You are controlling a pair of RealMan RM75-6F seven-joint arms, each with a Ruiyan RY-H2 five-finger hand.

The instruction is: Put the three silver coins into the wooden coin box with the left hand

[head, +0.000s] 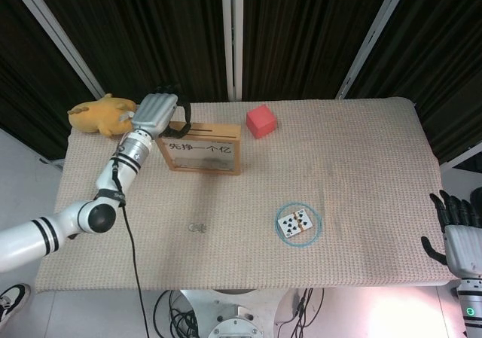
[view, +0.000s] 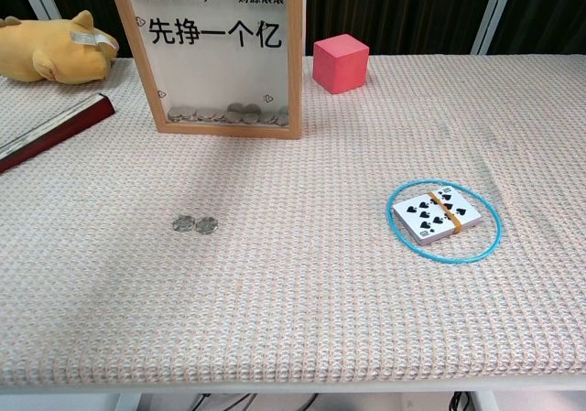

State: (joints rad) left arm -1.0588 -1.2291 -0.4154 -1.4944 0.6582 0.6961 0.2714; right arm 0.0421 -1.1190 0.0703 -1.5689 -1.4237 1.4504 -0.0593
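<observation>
Head view, left hand [head: 157, 112]: raised over the top left end of the wooden coin box [head: 199, 148]; whether a coin is held cannot be told.
Silver coins [view: 195, 223]: two seen lying touching, at 6 o'clock from the box.
Right hand [head: 457, 229]: fingers spread, nothing held.

Silver coins [view: 195, 223]; light-wood coin box [view: 216, 54]; red cube [view: 341, 63]; blue ring [view: 443, 221]; yellow plush [view: 53, 47].
</observation>
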